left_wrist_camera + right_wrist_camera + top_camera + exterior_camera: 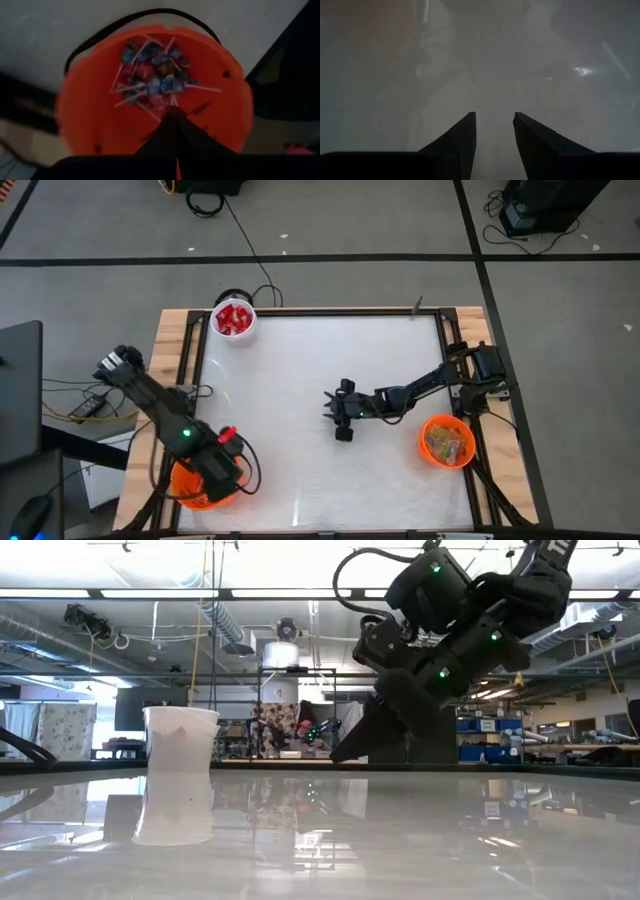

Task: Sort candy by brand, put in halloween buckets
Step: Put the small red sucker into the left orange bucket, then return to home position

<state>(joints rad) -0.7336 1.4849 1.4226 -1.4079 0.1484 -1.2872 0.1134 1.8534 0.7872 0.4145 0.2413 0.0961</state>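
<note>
Near the middle of the table point(300, 480), a little toward its right edge, the right gripper point(343, 411) hangs just above the white surface with its two fingers point(460, 137) spread apart and nothing between them; the right wrist view shows only bare tabletop past the tips. In the low view this arm comes down from the upper right, its fingers angled toward the surface without touching it.

At the table's front left corner the left gripper point(175, 132) is poised over an orange bucket point(195, 485), its fingers pressed together into a single point and holding a lollipop by its stick. Down in that bucket point(100, 100) lies a heap of lollipops point(152, 75) in blue and pink wrappers, thin white sticks jutting out every way. A thin black handle point(100, 35) arcs around the rim.

A second orange bucket point(445, 440) stands near the right edge, just beside the right arm's base, with pale wrapped sweets point(447, 442) inside. At the far left corner a white pail point(234, 321) holds red packets point(234, 318); the low view shows it point(181, 740) standing upright.
</note>
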